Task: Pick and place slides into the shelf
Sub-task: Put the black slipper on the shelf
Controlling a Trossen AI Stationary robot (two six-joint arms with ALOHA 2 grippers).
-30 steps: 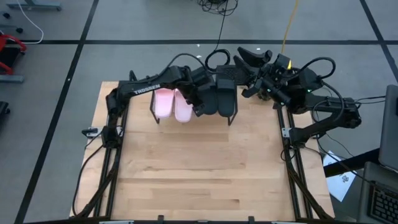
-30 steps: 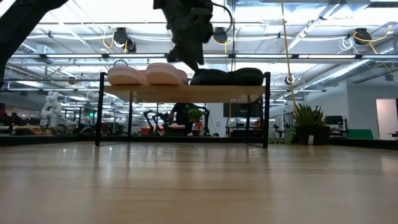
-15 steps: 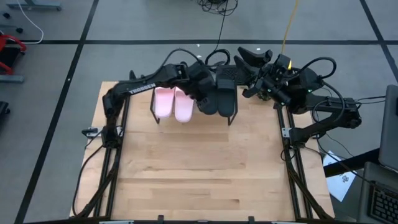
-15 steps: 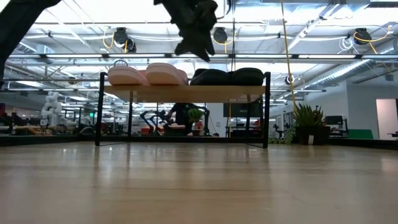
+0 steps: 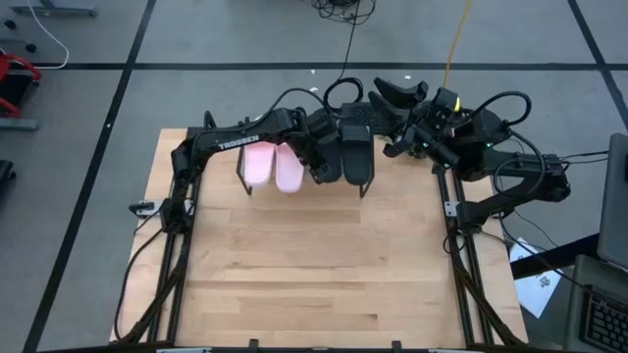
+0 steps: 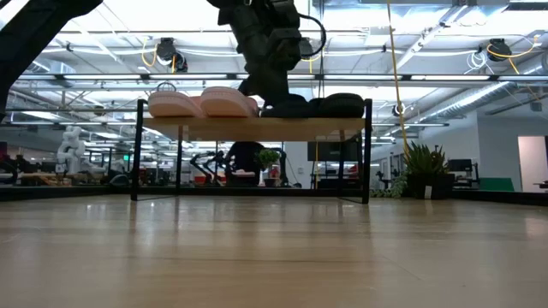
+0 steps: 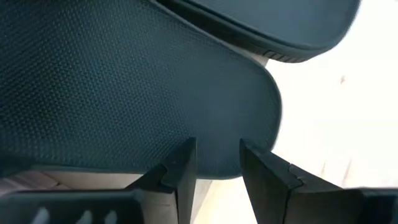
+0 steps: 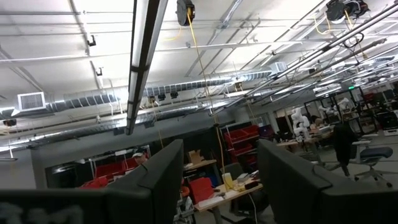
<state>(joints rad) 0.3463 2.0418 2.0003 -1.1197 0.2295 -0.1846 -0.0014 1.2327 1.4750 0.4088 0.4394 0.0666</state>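
Two pale pink slide sandals point(image 5: 272, 166) and two matte black slide sandals point(image 5: 352, 154) lie side by side on the low wooden-topped shelf point(image 6: 257, 127). The left gripper point(image 7: 214, 171), jaws parted, covers one black sandal. The right gripper point(image 8: 217, 180) gapes empty beyond the table's far edge.

Place: a large robotics lab or industrial workshop hall is showing beyond the table.
Ceiling point(image 8: 205, 56): exposed pipes, ducts and long strip lights are running overhead.
Floor point(image 5: 88, 98): grey concrete marked with dark tape lines is surrounding the wooden table point(image 5: 314, 265).
Background: red bins point(image 8: 245, 134), workbenches and a white robot figure point(image 6: 70, 144) are standing far off.
Greenery: a potted plant point(image 6: 421, 162) is sitting at the side.
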